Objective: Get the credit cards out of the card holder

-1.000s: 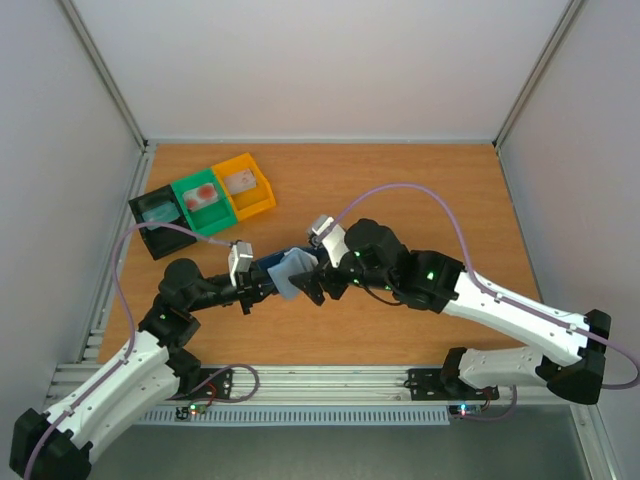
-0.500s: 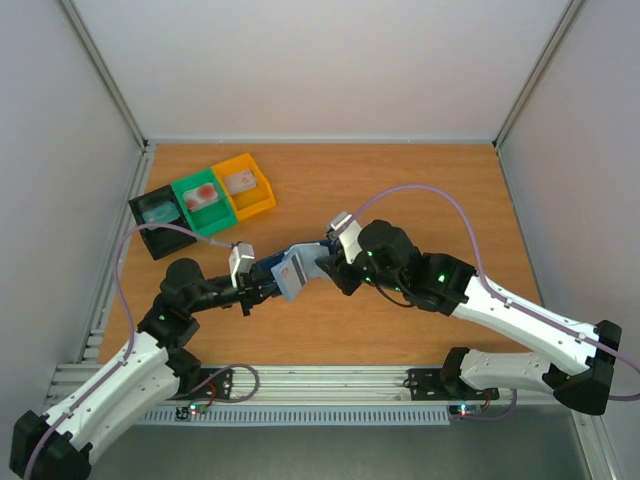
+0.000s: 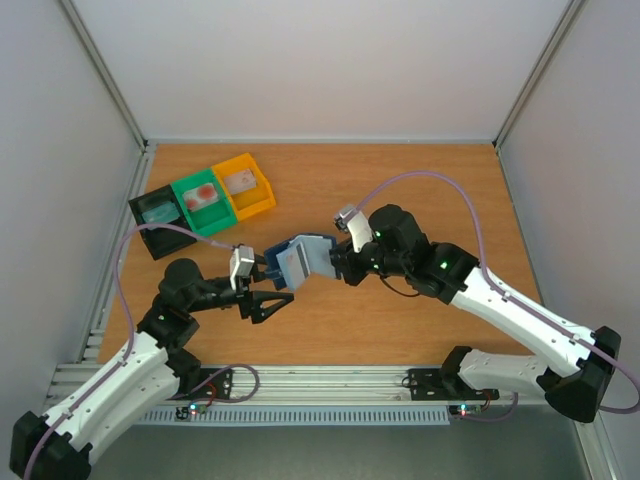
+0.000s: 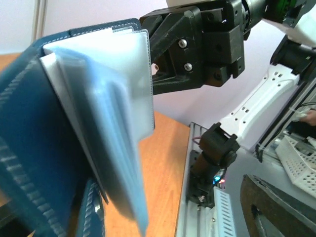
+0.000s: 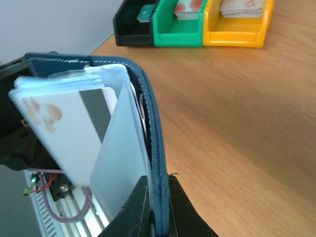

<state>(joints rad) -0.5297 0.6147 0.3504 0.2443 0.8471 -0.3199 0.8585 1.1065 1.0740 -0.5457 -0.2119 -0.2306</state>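
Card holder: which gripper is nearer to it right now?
Right. The right gripper is shut on the right edge of the card holder. The left gripper stands open just at its near-left side, not gripping it.

Card holder above table middle, between left gripper and right gripper. Row of bins far left on table, credit cards inside.
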